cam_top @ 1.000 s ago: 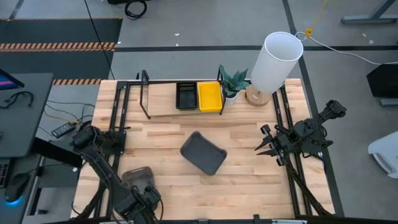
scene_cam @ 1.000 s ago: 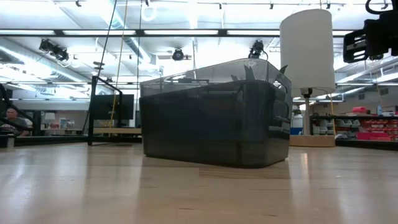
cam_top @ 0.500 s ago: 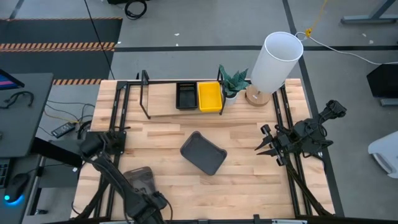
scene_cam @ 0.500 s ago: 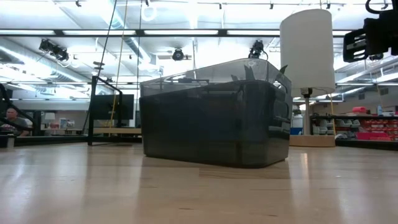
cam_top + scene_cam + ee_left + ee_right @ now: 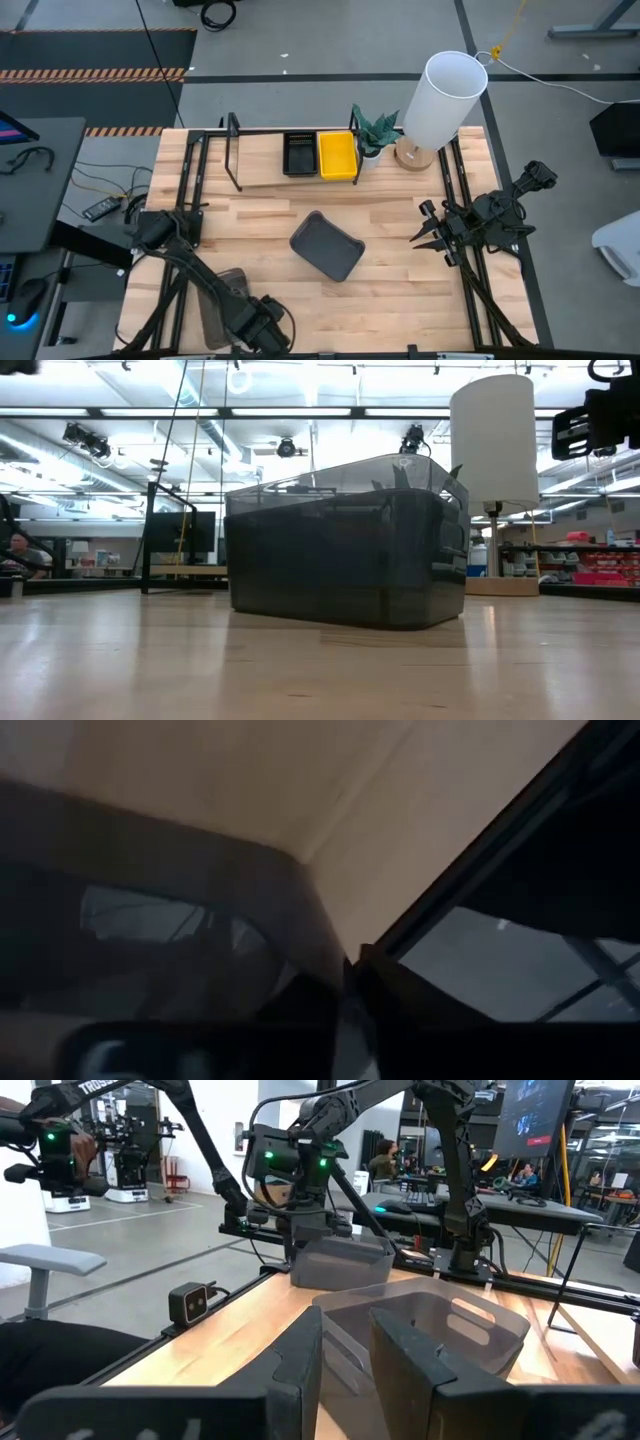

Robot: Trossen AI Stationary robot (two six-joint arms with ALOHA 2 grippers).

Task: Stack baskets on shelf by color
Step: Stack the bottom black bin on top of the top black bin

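White letters "TROSS" show on a far arm. The left gripper (image 5: 262, 333) is clamped on a grey basket (image 5: 220, 308). The right gripper (image 5: 428, 236) waits, fingers apart.

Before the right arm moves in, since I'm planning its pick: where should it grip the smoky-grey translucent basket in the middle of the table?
Grip the smoky-grey translucent basket by its thin upright rim, coming from above. It sits upright, open and turned askew, so one finger can probably drop inside the wall. The right hand waits alongside.
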